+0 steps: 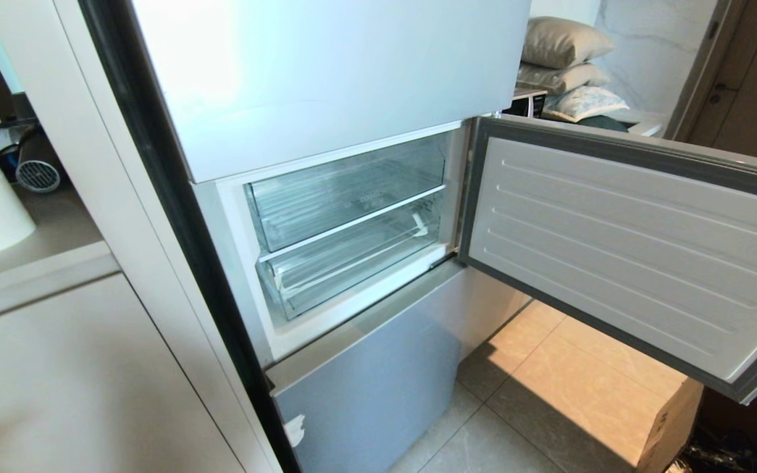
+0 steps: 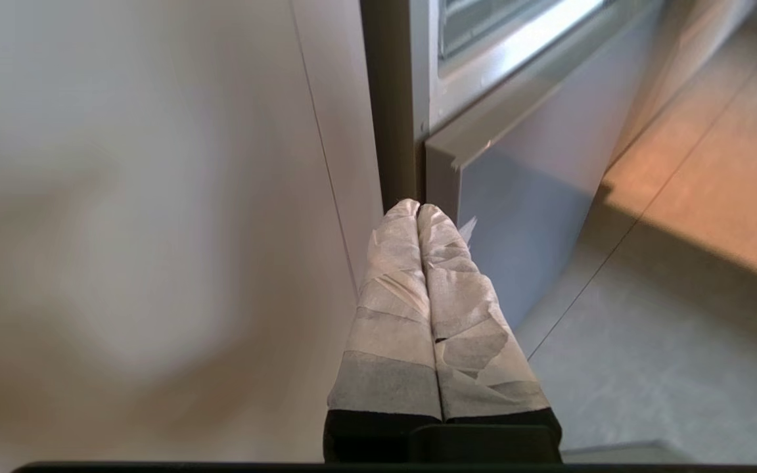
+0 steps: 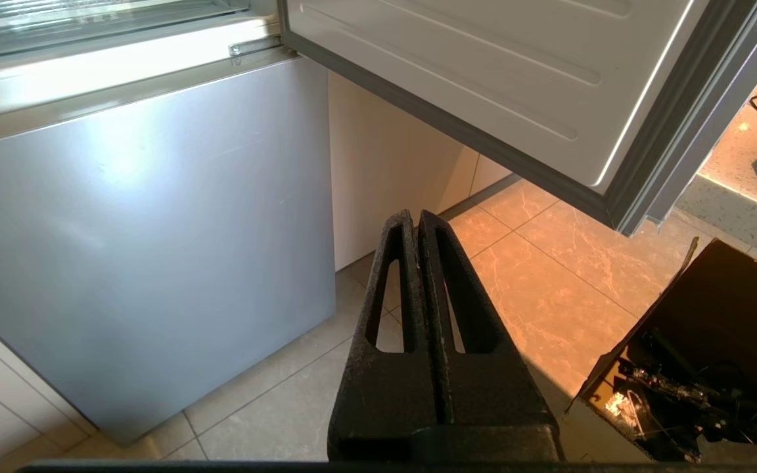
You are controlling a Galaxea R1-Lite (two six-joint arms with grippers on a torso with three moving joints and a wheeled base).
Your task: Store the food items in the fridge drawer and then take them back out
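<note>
Both pincers, left [image 2: 418, 209] and right [image 3: 416, 217], pressed together empty, below the fridge drawer [image 1: 352, 253].

Home kitchen: fridge [image 1: 326, 85], cabinets [image 1: 76, 381], tiled floor [image 1: 549, 394].

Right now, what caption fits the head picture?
Open white fridge door beside two empty clear plastic drawers, no food inside.

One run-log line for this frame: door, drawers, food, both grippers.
fridge door: open | fridge drawer: pushed in, no food visible | left gripper: shut, empty, low beside fridge | right gripper: shut, empty, above floor
</note>
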